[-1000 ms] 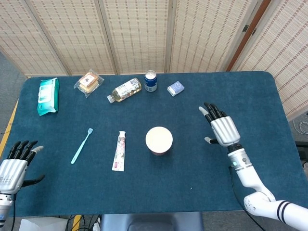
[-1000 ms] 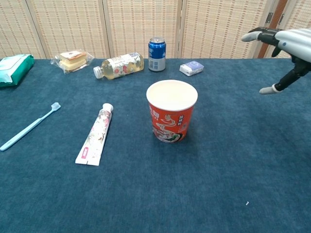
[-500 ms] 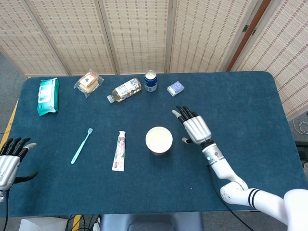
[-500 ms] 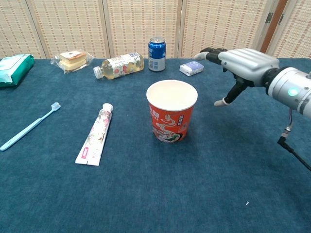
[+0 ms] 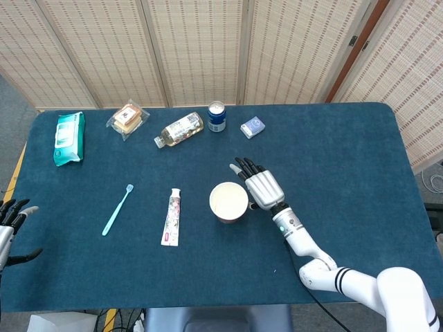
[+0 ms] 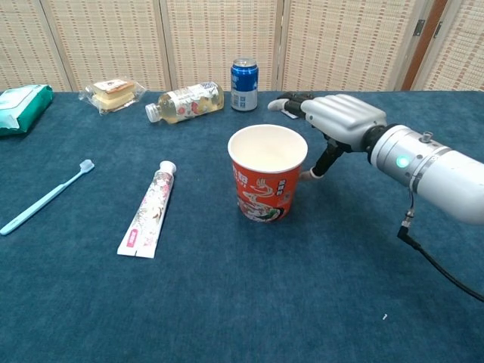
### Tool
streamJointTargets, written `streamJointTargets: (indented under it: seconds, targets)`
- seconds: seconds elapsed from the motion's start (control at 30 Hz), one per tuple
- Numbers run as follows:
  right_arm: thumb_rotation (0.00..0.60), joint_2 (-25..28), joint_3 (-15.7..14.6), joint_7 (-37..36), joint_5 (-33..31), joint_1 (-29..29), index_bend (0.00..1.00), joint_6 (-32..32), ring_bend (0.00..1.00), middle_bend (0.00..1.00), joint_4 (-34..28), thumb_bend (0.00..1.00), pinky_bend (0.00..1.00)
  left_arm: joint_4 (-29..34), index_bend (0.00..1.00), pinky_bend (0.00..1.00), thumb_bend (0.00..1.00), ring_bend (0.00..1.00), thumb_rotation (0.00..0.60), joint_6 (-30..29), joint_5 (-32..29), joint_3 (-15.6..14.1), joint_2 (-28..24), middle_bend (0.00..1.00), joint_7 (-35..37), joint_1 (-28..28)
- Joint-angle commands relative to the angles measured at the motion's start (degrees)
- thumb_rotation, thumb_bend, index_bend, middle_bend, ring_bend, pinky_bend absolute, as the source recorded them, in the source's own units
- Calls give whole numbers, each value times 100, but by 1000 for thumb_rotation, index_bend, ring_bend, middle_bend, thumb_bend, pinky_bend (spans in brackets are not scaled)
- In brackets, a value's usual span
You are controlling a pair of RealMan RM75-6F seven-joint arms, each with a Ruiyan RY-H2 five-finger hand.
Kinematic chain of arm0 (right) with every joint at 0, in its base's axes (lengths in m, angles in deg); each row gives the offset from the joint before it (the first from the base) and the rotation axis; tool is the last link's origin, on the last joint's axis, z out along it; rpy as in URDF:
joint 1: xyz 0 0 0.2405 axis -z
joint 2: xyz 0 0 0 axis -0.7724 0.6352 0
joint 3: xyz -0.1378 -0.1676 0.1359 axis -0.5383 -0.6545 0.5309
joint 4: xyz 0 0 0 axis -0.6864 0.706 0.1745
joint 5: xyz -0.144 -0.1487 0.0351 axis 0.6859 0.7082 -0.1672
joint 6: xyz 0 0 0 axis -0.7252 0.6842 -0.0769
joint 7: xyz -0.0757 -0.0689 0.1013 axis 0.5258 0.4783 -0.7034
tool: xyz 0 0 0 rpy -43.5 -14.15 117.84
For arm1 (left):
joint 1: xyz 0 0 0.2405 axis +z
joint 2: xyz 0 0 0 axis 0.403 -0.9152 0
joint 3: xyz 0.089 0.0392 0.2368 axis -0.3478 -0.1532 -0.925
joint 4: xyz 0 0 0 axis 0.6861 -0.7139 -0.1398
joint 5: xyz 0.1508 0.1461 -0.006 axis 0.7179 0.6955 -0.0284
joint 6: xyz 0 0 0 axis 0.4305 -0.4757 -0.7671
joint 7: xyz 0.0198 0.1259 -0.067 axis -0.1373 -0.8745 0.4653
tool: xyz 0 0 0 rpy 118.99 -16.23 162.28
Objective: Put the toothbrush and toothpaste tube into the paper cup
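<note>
The red paper cup [image 5: 228,201] [image 6: 268,181] stands upright at the table's middle, mouth up and nothing inside. My right hand [image 5: 257,185] [image 6: 333,119] is open right beside the cup's right rim, thumb close to its wall, fingers spread and holding nothing. The toothpaste tube [image 5: 171,217] [image 6: 147,218] lies flat left of the cup, cap pointing away from me. A light blue toothbrush [image 5: 117,209] [image 6: 44,197] lies further left. My left hand [image 5: 10,220] is open at the table's left edge, far from everything.
Along the far edge sit a green wipes pack [image 5: 69,137], a wrapped snack [image 5: 127,118], a lying bottle [image 5: 179,129], a blue can [image 5: 217,116] and a small blue-white box [image 5: 252,127]. The dark blue tablecloth [image 5: 346,159] covers the whole table.
My right hand has swept left across the table and now sits against the cup's right side. My left hand has drawn back toward the left edge.
</note>
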Motion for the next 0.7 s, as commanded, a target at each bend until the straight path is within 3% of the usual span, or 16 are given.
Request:
streamJointTargets:
  seconds: [0.03,0.7]
  targets:
    - [600,-172,-31,-171,72,-91,0,23,0,0,204,0,297,-11,198,49,0,68,600,-10,-8,1,-4,125,22,9]
    - [600,-885,-171,-1101,395,-341,0,292,0,0,1102,0,297,-8,199,49,0,69,600,28,-46,-17,-17,125,-6,22]
